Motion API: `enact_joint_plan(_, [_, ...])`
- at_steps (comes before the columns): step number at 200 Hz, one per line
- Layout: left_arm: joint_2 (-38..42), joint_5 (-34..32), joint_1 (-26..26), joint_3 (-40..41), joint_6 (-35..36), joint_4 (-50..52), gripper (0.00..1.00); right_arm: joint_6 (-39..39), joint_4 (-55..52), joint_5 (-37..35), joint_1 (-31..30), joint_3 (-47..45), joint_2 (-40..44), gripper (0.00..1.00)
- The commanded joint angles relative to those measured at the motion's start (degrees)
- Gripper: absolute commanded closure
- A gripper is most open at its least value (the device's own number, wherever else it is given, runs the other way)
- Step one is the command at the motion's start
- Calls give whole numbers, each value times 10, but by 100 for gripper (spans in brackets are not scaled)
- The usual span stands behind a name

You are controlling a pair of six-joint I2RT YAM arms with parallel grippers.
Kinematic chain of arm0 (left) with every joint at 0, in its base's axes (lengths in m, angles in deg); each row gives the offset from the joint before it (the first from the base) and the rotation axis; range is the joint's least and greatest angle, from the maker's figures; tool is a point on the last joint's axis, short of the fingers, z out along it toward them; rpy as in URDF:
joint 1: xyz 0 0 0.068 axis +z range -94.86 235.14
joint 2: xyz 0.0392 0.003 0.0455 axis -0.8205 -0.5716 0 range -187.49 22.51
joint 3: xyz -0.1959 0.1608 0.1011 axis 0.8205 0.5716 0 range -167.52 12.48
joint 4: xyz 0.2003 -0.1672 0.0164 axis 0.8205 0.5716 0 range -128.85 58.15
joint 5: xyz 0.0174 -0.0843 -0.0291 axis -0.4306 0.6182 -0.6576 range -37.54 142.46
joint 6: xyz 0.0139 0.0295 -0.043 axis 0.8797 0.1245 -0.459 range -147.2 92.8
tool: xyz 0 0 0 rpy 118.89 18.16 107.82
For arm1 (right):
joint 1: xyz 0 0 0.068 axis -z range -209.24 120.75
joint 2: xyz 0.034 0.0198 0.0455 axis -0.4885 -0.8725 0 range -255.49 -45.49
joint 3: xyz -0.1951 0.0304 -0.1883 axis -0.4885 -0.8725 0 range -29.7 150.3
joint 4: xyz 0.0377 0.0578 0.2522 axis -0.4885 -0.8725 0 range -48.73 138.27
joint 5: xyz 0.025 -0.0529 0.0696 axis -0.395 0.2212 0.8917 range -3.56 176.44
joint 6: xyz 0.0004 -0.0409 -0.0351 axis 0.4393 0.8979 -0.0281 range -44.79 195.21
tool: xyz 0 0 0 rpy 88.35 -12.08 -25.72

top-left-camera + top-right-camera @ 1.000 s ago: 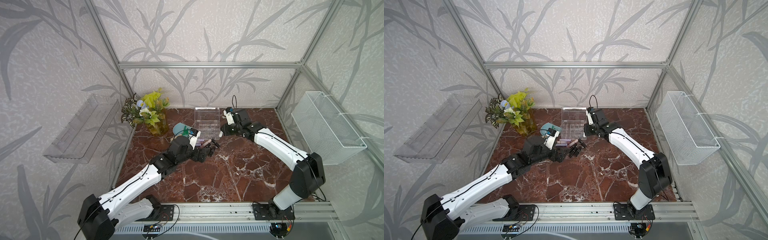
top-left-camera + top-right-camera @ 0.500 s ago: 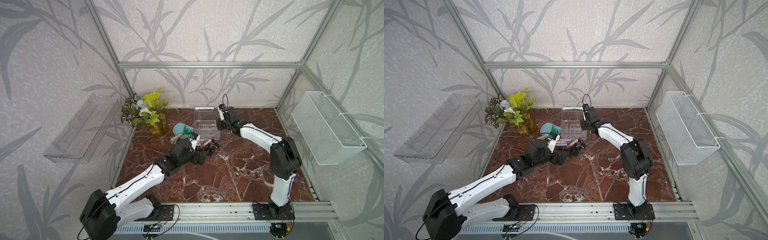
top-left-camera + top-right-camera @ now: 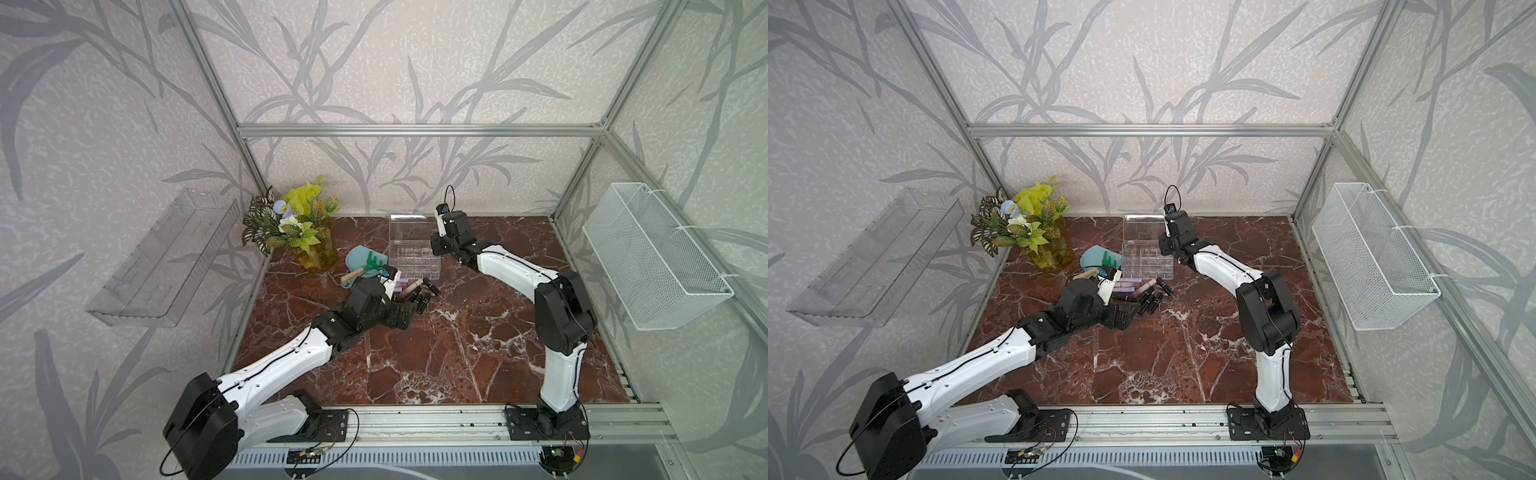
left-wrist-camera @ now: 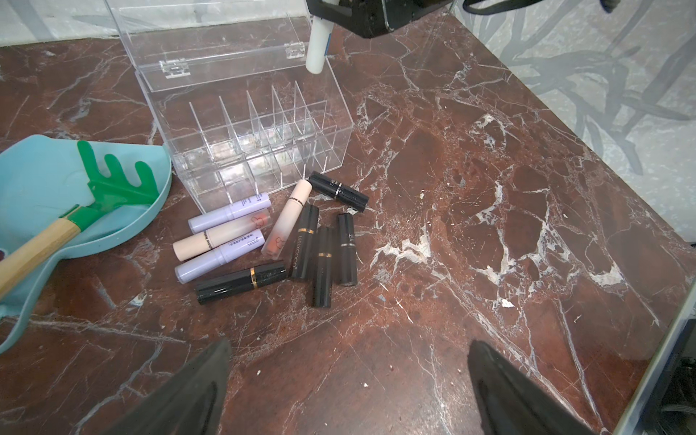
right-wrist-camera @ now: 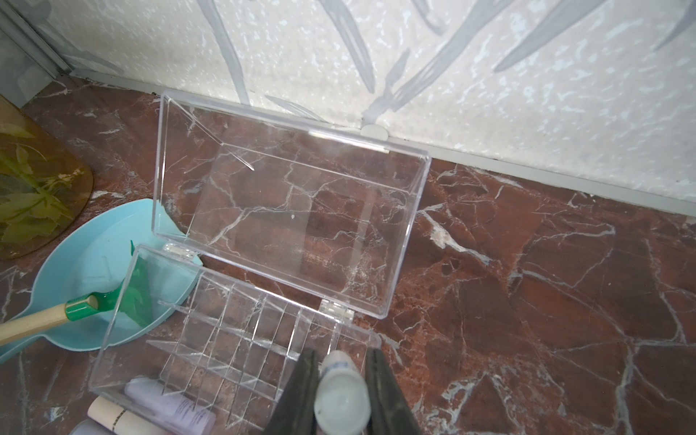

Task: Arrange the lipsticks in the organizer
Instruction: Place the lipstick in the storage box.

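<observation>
Right wrist view: right fingers [image 5: 301,391] pinch a white lipstick [image 5: 341,399], seen end-on, over one end of the organizer [image 5: 120,301], close to a lid hinge.
Left wrist view: left fingers [image 4: 188,395] spread wide over bare table [image 4: 489,188], short of the loose lipsticks. From here the white lipstick hangs upright, its lower end above the rear corner of the organizer.
Organizer: clear gridded box on the table toward the back wall, with its lid [image 5: 286,211] swung open behind it.
Loose lipsticks: nine lie flat on the table just in front of the organizer.
Black: five [image 4: 304,243], several touching side by side.
Lilac: two [image 4: 229,212], with a pale pink one [image 4: 222,237] between them.
Second pink: one [image 4: 288,222], slanted, next to the black ones.
Dish: teal [image 4: 37,169], just beside the organizer, with a green rake [image 4: 113,180] lying in it.
</observation>
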Motion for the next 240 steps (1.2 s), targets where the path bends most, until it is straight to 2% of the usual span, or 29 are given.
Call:
enact_joint_plan(1, [3,-7,1,11,6,-8,0,-2,23,-4,1,-3,-17,82])
enact_joint_plan(95, [-2,-4,3,21,3,-22,0,14,49,-29,-8,-57,0,82])
enact_joint_plan(240, [-10,-8,4,22,6,-21,0,22,53,-25,-8,-20,-39,82])
